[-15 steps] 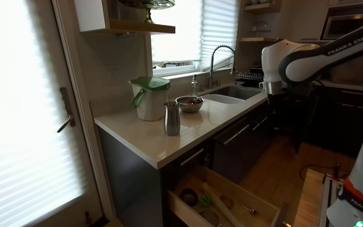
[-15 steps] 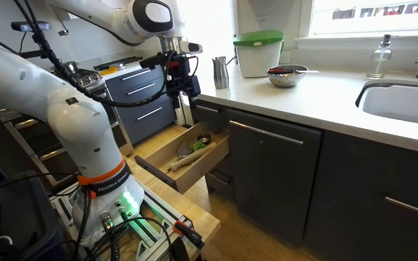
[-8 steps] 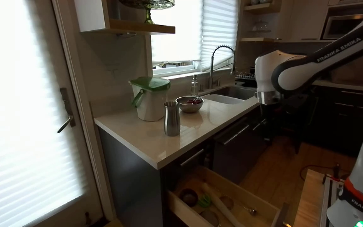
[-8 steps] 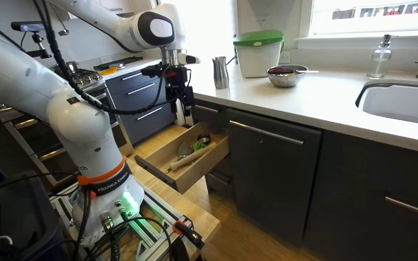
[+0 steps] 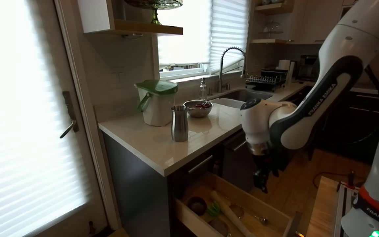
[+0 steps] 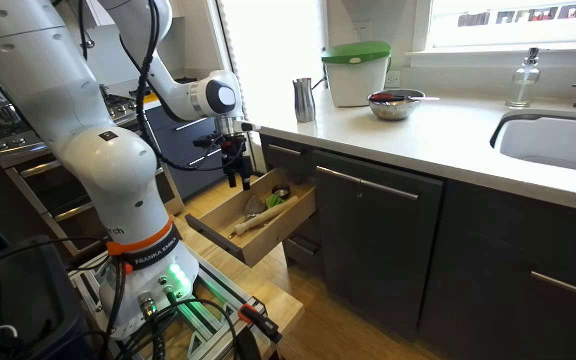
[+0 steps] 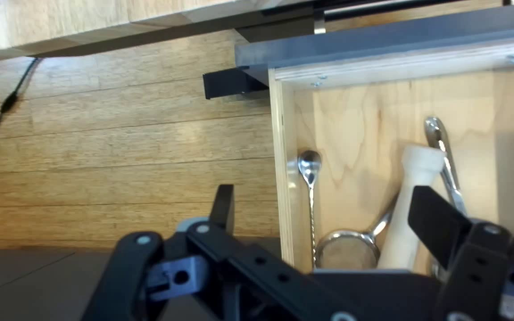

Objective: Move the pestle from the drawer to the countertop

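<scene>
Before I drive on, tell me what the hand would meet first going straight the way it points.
Likely the side rim of the drawer, which in the wrist view shows within the spread of the open hand. Depth is unclear; it might instead come down inside, beside the pestle.

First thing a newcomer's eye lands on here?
Probably the big white robot arm, filling the left of an exterior view, its empty gripper open. Then the drawer, pulled out below the countertop, with a pale pestle lying inside. Next, the green-lidded bin on the countertop.
</scene>
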`<action>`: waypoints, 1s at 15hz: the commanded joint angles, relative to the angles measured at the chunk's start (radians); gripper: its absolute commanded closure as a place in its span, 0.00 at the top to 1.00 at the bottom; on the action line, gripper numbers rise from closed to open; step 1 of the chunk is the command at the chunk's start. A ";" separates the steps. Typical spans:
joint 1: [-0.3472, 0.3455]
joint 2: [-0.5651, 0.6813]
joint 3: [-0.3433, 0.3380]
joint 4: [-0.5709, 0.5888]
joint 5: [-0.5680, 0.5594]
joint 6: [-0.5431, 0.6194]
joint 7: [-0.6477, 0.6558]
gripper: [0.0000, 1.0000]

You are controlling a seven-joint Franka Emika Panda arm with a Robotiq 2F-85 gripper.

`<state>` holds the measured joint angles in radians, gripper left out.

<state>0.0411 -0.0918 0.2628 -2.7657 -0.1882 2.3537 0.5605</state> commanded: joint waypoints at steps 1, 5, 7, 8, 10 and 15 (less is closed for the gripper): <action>0.040 0.053 -0.028 0.010 -0.038 0.002 0.052 1.00; 0.053 0.137 -0.036 0.039 -0.059 0.013 0.083 1.00; 0.049 0.159 -0.041 0.038 -0.066 0.064 0.098 1.00; 0.040 0.204 -0.054 0.033 -0.033 0.161 0.059 1.00; 0.037 0.295 -0.090 0.047 0.014 0.303 0.020 1.00; 0.071 0.551 -0.122 0.173 0.184 0.319 -0.111 1.00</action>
<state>0.0725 0.2913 0.1668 -2.6935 -0.0827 2.6704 0.5081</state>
